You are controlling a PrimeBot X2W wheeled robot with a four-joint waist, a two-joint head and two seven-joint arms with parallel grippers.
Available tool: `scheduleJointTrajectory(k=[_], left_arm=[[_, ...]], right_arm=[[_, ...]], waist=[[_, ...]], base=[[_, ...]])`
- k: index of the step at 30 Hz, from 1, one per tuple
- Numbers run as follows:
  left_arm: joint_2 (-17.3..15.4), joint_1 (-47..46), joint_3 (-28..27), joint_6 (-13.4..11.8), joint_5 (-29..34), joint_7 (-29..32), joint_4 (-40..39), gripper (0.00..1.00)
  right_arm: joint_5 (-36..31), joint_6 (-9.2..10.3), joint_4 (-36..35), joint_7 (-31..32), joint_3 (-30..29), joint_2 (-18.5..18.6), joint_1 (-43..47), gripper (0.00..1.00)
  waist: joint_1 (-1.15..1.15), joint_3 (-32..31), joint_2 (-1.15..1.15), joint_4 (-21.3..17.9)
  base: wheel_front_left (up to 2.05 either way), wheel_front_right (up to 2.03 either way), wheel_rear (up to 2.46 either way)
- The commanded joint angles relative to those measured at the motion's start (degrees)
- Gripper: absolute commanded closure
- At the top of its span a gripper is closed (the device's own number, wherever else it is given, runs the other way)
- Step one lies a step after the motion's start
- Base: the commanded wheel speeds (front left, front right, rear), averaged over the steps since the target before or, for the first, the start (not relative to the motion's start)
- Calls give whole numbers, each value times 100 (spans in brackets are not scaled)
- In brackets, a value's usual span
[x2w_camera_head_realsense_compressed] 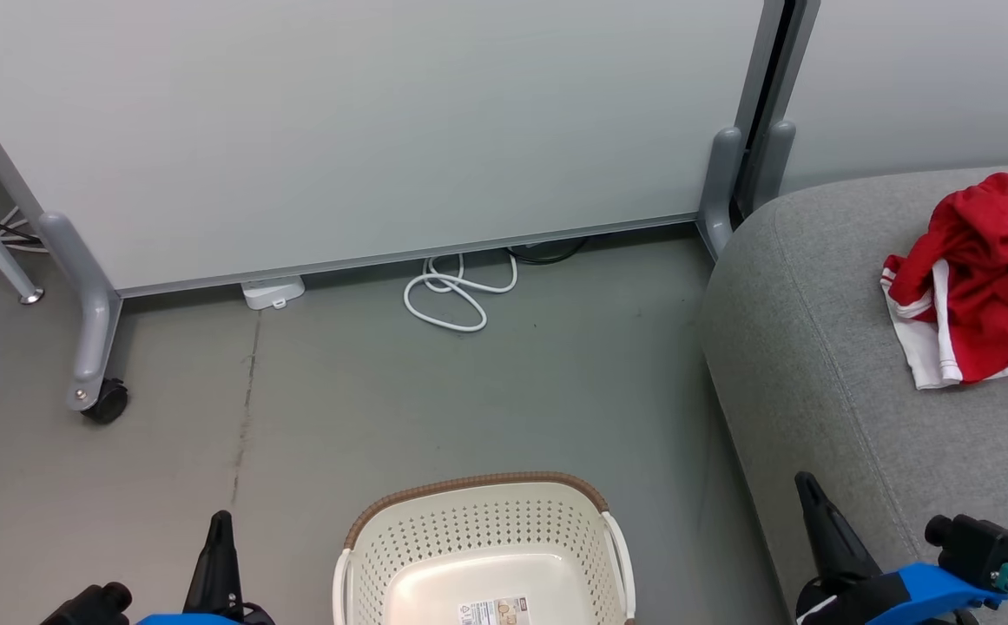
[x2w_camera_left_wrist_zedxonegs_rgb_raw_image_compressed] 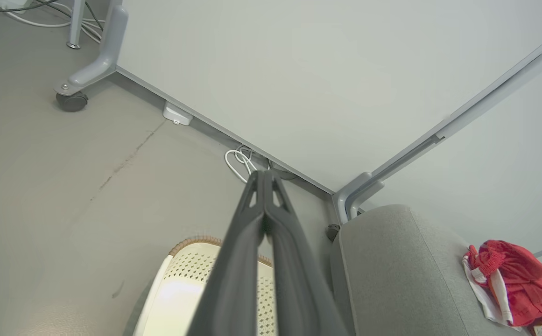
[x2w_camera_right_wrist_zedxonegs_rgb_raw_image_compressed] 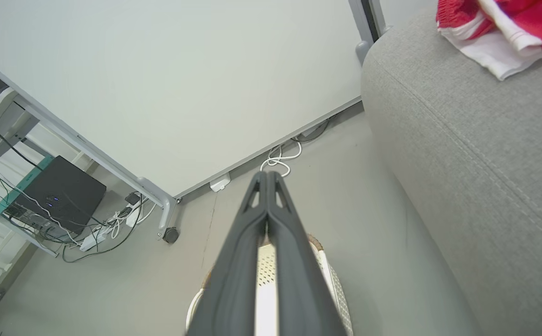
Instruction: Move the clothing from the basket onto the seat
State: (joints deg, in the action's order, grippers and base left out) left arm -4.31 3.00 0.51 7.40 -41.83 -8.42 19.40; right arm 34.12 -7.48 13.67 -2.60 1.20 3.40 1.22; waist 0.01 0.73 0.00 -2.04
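On the seat (x2w_camera_head_realsense_compressed: 816, 373) lies the clothing (x2w_camera_head_realsense_compressed: 981, 269), a crumpled red heap (white trim showing). Nearby on the floor (x2w_camera_head_realsense_compressed: 382, 391) stands the basket (x2w_camera_head_realsense_compressed: 477, 521), label (x2w_camera_head_realsense_compressed: 493, 610) inside. Left gripper (x2w_camera_left_wrist_zedxonegs_rgb_raw_image_compressed: 263, 173) and right gripper (x2w_camera_right_wrist_zedxonegs_rgb_raw_image_compressed: 267, 173) flank it, jaws pressed together, gripping nothing.

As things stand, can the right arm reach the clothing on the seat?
Probably yes: the right gripper hangs shut near the seat, and only bare fabric lies between it and the clothing.
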Motion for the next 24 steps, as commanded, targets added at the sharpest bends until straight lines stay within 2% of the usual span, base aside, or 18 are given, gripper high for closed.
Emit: scheduleJointTrajectory(k=[1,24], left_arm=[[-13,-201,-60,3,-182,47,-108,100],[30,-440,-262,6,-1683,494,-250,100]], right_arm=[[222,0,-68,15,-31,52,-181,100],[2017,-1,-47,226,-178,85,-362,100]], waist=[[0,-1,0,3],[0,-12,0,47]], base=[[0,0,0],[0,0,0]])
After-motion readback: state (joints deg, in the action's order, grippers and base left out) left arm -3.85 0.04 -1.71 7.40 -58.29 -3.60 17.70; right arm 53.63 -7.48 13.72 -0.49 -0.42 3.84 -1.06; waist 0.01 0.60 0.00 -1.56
